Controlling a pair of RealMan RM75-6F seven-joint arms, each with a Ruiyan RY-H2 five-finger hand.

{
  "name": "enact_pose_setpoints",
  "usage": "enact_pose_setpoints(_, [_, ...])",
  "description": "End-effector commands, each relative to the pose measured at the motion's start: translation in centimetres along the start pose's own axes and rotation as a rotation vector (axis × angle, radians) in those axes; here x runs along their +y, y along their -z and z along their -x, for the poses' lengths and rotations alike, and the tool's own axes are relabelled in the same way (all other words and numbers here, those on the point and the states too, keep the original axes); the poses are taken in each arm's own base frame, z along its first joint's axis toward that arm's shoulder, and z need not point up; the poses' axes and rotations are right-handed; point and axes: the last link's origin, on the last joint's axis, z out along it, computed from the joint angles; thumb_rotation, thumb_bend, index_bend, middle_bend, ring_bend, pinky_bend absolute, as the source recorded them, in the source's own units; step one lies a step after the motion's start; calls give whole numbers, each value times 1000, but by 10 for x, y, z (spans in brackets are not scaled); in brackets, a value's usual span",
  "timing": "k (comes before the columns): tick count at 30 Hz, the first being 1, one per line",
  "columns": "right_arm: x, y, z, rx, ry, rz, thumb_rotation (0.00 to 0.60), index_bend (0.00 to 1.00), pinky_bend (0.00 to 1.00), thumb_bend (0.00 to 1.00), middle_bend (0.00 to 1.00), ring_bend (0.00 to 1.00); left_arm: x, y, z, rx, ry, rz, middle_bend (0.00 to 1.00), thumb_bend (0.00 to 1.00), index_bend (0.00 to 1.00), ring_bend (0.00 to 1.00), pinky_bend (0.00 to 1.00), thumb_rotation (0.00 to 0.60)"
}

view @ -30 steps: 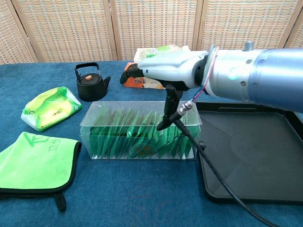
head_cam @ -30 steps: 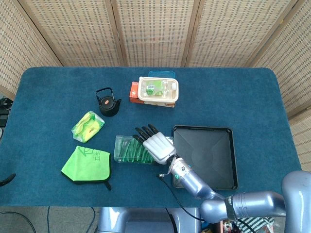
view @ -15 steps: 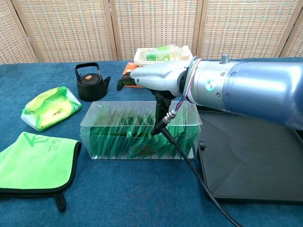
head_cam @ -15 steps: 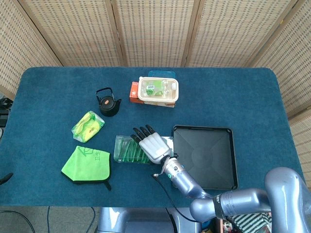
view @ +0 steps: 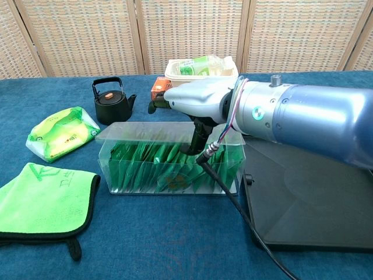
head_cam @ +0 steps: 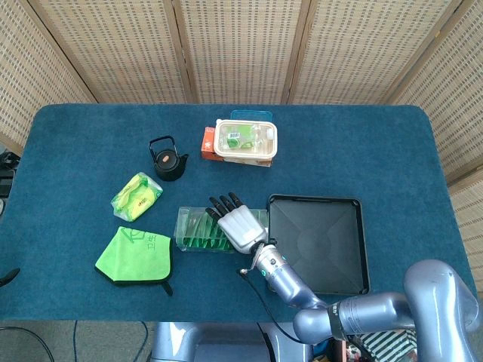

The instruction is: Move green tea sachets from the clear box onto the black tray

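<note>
The clear box (head_cam: 198, 229) (view: 169, 166) lies on the blue table just left of the black tray (head_cam: 332, 245) (view: 309, 198). It holds a row of several green tea sachets (view: 148, 169) standing on edge. My right hand (head_cam: 238, 222) (view: 195, 99) hovers over the box's right half, palm down, with its fingers (head_cam: 224, 204) stretched out and apart. In the chest view the thumb (view: 198, 137) points down at the edge of the box's clear lid. No sachet shows between the fingers. The tray is bare. Only a fingertip of my left hand is seen.
A black kettle (head_cam: 167, 158) stands behind the box, with a food container (head_cam: 246, 140) on an orange packet further back. A yellow-green bag (head_cam: 136, 195) and a green cloth (head_cam: 136, 255) lie to the left. A cable (view: 233, 198) hangs from my right wrist.
My right hand has slid a little left and come lower over the box, the thumb now lifting the edge of the clear lid. The box looks slightly shifted and tilted.
</note>
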Motion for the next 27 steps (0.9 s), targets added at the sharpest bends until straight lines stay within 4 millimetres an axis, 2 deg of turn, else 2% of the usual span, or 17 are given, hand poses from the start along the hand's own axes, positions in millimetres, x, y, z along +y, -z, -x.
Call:
enact_pose_setpoints(1, [5,0,-6,23,-13,11,600,136,0,602,0,0,0,0,0,-2,-1,-1,0,93,0,0,0,600])
enact_pose_setpoints(7, [25,-7,-27,73,-27,63,600,136,0,610,0,0,-1,-2,1,-6,-1,-9,0,93,0,0,0,600])
enact_pose_setpoints(13, [65,-16,-59,126,-18,169,600,136,0,610,0,0,-4,-6,3,-2,-6,-28,0,93,0,0,0,600])
enact_pose_setpoints(16, [80,-17,-66,127,-30,205,600,136,0,609,0,0,-4,-7,3,0,-4,-33,0,93,0,0,0,600])
enact_pose_setpoints(20, [102,-18,-69,124,-24,261,600,136,0,562,0,0,-5,-8,3,-2,-4,-40,0,93,0,0,0,600])
enact_pose_setpoints(27, [115,-15,-57,111,-32,279,600,136,0,369,0,0,-5,-8,3,-4,-5,-39,0,92,0,0,0,600])
